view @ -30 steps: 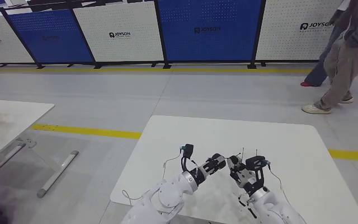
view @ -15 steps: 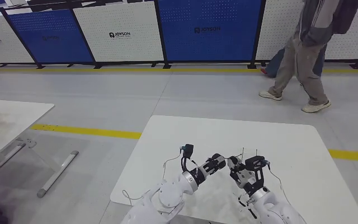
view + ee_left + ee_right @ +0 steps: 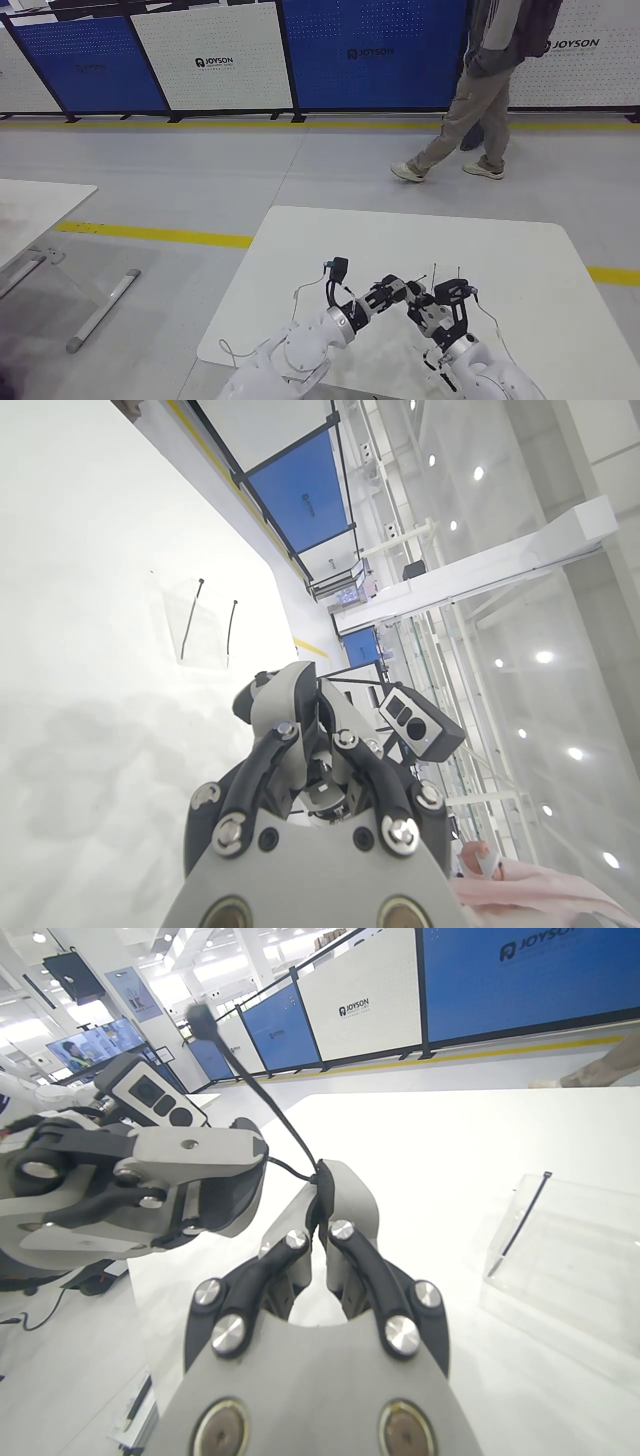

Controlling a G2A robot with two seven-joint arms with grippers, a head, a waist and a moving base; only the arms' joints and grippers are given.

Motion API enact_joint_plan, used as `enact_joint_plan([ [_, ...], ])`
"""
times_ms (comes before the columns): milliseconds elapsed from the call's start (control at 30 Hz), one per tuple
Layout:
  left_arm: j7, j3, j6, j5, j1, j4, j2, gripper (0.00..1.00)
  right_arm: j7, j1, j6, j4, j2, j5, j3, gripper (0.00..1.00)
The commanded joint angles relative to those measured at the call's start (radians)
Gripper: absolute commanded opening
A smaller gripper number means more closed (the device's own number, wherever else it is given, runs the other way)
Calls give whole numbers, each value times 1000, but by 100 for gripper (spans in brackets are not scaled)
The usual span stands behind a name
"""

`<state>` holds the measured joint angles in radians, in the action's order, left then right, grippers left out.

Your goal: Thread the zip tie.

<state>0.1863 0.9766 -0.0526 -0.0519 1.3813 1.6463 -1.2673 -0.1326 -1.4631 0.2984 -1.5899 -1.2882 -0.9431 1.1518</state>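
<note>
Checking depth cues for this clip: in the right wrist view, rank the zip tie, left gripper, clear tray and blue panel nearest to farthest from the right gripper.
1. zip tie, clamped in the fingers of the right gripper.
2. left gripper, close alongside, by the tie's tail.
3. clear tray, farther out on the table.
4. blue panel, far beyond the table's edge.

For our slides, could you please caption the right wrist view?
Right jaws shut on a black zip tie, left jaws alongside, spare tie in clear tray.
</note>
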Motion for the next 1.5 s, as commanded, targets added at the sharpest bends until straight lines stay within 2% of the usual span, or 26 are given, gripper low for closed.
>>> enact_joint_plan([
  [0, 1, 1, -4, -1, 0, 0, 0, 0, -1, 1, 5, 3, 0, 6, 0, 0],
  [467, 4, 6, -32, -16, 8, 15, 1, 0, -7, -2, 23, 9, 6, 20, 10, 0],
  [1067, 7, 9, -37, -7, 12, 48, 4, 0, -6, 2, 36, 34, 11, -4, 3, 0],
  [1467, -3, 6, -49, -2, 14, 50, 3, 0, 11, 3, 27, 51, 13, -33, -6, 0],
])
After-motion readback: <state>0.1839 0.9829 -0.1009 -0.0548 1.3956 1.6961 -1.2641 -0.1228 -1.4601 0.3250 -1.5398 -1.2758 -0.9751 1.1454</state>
